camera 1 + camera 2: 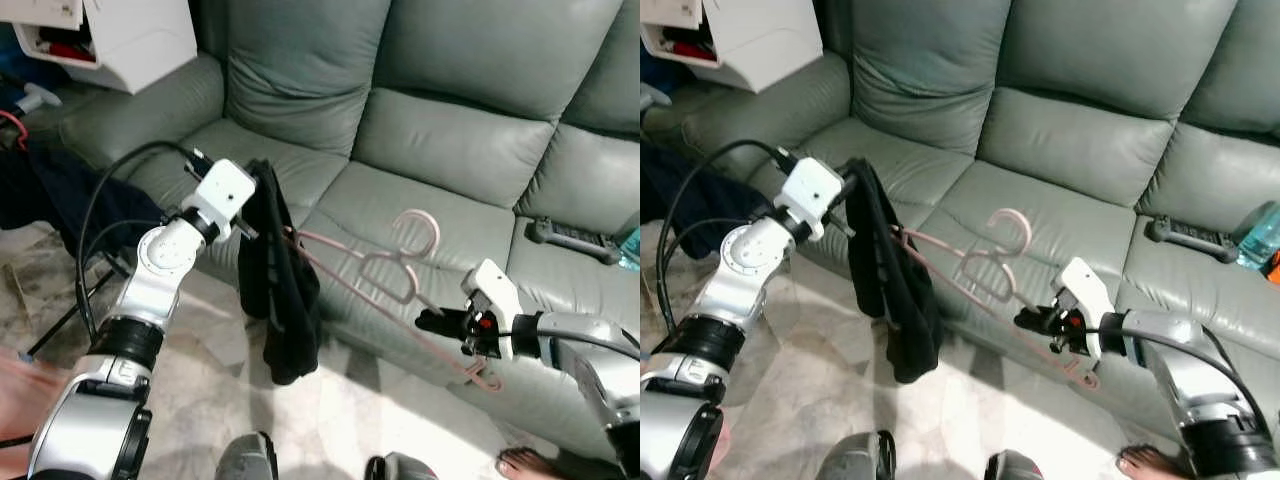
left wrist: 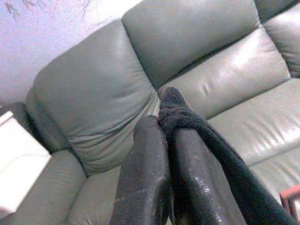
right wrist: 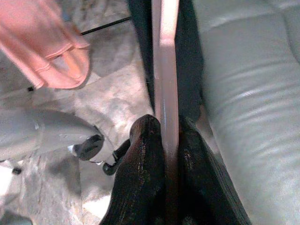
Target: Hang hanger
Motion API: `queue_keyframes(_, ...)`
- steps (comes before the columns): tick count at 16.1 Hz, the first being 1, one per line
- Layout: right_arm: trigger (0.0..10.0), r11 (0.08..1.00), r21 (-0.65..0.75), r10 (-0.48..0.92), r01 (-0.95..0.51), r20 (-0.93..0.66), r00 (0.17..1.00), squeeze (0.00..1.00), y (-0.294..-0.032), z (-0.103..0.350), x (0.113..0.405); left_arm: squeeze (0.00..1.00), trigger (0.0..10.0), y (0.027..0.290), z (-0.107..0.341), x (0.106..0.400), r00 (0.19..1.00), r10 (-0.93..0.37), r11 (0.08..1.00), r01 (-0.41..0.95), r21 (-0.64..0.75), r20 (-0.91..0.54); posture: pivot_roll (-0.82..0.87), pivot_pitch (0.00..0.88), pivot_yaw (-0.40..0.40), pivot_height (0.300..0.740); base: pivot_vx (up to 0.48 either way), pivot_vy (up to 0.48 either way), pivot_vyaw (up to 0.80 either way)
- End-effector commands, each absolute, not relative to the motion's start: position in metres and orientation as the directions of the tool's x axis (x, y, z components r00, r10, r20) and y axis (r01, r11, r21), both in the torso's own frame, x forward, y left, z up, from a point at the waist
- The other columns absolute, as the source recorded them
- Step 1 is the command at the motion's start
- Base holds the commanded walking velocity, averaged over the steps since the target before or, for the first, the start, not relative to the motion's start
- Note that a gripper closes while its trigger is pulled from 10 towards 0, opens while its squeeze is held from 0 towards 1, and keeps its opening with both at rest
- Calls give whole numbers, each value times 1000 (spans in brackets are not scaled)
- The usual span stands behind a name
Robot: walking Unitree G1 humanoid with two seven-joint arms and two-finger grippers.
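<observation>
Both jaws are squeezing tight: the left gripper [image 1: 250, 205] is pinching the black cloth [image 1: 275, 280], and the right gripper [image 1: 432, 322] is pinching the pink hanger [image 1: 385, 270] at four o'clock. The robot seems to be putting the cloth on the hanger. Next, the hanger arm needs pushing in.

Hangers: one pink plastic clothes hanger [image 1: 385, 275], held out over the sofa seat.
Garments: one black knitted garment [image 1: 277, 290], draped at the hanger's end.
Claws: two — left claw [image 2: 166, 140] and right claw [image 3: 165, 129], each with two long black fingers.
Sofas: one grey-green leather sofa [image 1: 450, 140].
Remotes: one dark remote-like object [image 1: 572, 238] on the seat.
Bare feet: one, a person's foot [image 1: 525, 464] on the floor.
Cabinets: one white cabinet [image 1: 110, 35].
</observation>
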State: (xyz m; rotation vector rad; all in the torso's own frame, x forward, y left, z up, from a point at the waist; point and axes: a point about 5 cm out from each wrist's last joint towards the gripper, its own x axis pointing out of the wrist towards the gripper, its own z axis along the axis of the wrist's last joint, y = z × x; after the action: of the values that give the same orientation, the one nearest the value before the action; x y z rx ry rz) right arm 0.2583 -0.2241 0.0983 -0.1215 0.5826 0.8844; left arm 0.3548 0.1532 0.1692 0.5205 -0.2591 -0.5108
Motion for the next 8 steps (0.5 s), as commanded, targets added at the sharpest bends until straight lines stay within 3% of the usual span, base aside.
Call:
queue_keyframes(1, 10000, 679, 129, 669, -723, -513, 537, 0, -228, 100, 263, 0, 10000, 154, 193, 356, 824, -534, 758, 368, 538, 190, -43, 77, 48, 740, 0, 0, 0)
queue_keyframes(5, 10000, 762, 179, 611, -622, -517, 600, 0, -237, 83, 267, 0, 10000, 139, 209, 347, 760, -602, 740, 415, 529, 246, -41, 78, 48, 740, 0, 0, 0)
queue_keyframes(8, 10000, 768, 232, 620, -597, -501, 603, 0, -235, 77, 270, 0, 10000, 117, 224, 338, 688, -664, 716, 474, 513, 291, -32, 80, 44, 740, 0, 0, 0)
